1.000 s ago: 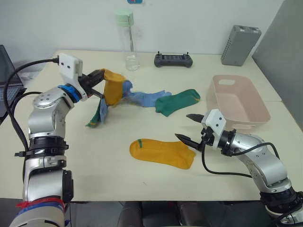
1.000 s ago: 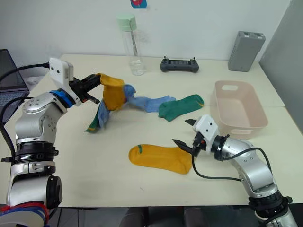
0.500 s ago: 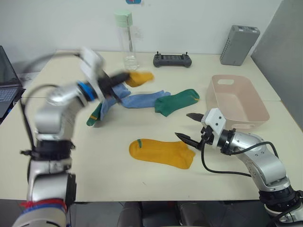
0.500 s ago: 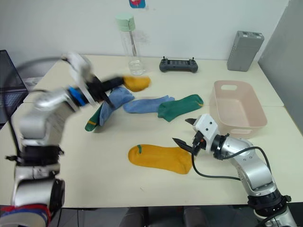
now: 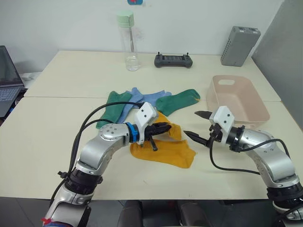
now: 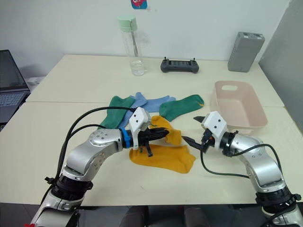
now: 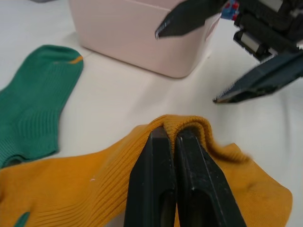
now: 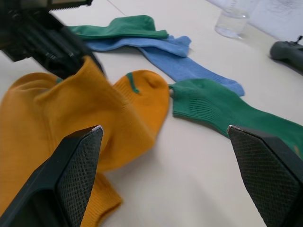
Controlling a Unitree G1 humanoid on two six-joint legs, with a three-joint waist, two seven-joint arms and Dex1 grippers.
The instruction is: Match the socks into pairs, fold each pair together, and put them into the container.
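Since a second ago, the left gripper [image 5: 166, 126] has swung down low above the table, pinching a mustard-yellow sock [image 5: 166, 133] over the flat yellow sock [image 5: 165, 153]. Just beyond, the right gripper [image 5: 199, 126] waits spread wide, pink container [image 5: 258, 112] behind it.

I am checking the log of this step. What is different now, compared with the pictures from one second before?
The left end effector carried its mustard-yellow sock from the far left of the table down onto the other yellow sock, still shut on its cuff. A blue sock and a green sock it had lifted now lie flat. The right end effector stays open beside the pair; the pink container is unchanged.
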